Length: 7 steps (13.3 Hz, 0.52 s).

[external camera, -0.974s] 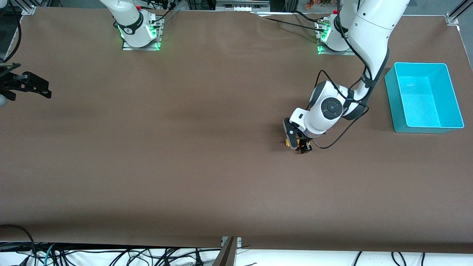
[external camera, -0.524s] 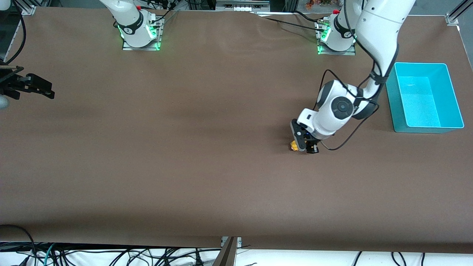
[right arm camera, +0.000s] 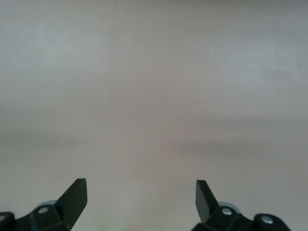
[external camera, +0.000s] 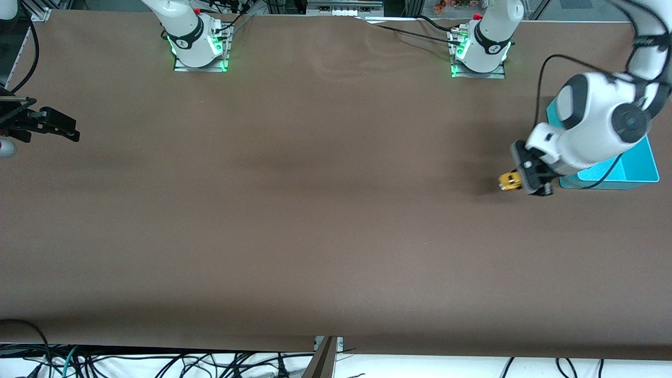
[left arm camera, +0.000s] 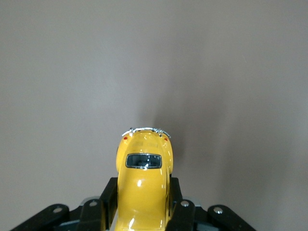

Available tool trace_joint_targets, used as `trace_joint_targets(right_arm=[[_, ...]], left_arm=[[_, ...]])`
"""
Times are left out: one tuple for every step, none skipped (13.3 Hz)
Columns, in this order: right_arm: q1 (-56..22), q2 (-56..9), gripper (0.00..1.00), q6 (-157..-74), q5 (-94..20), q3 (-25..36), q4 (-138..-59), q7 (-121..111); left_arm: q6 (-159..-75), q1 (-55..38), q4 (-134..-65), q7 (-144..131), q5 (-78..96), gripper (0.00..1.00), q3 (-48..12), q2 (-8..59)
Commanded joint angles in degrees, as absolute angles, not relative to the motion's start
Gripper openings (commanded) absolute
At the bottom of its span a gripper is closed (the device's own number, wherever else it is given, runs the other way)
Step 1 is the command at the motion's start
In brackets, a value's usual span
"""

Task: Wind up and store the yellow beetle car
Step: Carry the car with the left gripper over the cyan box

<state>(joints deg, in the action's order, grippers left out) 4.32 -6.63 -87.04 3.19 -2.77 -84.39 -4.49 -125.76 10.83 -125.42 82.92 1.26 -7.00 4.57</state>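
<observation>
My left gripper (external camera: 521, 182) is shut on the yellow beetle car (external camera: 508, 181) and holds it above the brown table, beside the teal bin (external camera: 630, 184) at the left arm's end. In the left wrist view the glossy yellow car (left arm camera: 143, 178) sits squeezed between the black fingers (left arm camera: 109, 195), its dark window and chrome bumper pointing away from the wrist. Over the right arm's end of the table my right gripper (external camera: 55, 126) waits, and its wrist view shows it open (right arm camera: 141, 192) with only bare table between the fingers.
The left arm's white wrist covers much of the teal bin; mostly its side nearest the front camera shows. The arm bases (external camera: 197, 44) stand along the table edge farthest from the front camera. Cables hang below the edge nearest it.
The left gripper shut on the car and carried it up from the middle of the table toward the teal bin. The right gripper has barely shifted.
</observation>
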Motion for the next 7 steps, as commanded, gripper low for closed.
trace_joint_targets(right_arm=[[4.4, -6.2, 1.0, -87.1, 2.3, -3.0, -84.7, -3.7], [4.3, -6.2, 1.0, -87.1, 2.4, -3.0, -84.7, -3.7], [4.2, -6.2, 1.0, -87.1, 2.3, -3.1, -84.6, -3.6], [4.2, -6.2, 1.0, -87.0, 2.4, -3.1, -84.6, -3.6], [4.2, -6.2, 1.0, -86.9, 2.3, -3.1, -84.6, -3.6], [4.2, -6.2, 1.0, -86.9, 2.3, -3.2, -84.6, -3.6], [4.2, -6.2, 1.0, -87.0, 2.4, -3.2, -84.6, -3.6]], left_arm=[[-126.5, 19.7, -136.1, 95.9, 1.5, 0.0, -7.8, -4.8], [-126.4, 22.6, -137.7, 101.3, 1.1, 0.0, -7.6, -5.4], [-126.6, 25.9, -138.8, 106.3, -0.1, 0.0, -6.8, -5.4], [-126.6, 27.8, -139.7, 109.7, -1.3, 0.0, -5.4, -5.4], [-126.7, 28.9, -140.4, 112.3, -3.6, 0.0, -3.5, -5.4], [-126.8, 30.0, -141.0, 114.5, -6.0, 0.0, -1.8, -5.1], [-127.1, 31.0, -141.0, 117.2, -7.8, 0.0, -0.1, -4.3]])
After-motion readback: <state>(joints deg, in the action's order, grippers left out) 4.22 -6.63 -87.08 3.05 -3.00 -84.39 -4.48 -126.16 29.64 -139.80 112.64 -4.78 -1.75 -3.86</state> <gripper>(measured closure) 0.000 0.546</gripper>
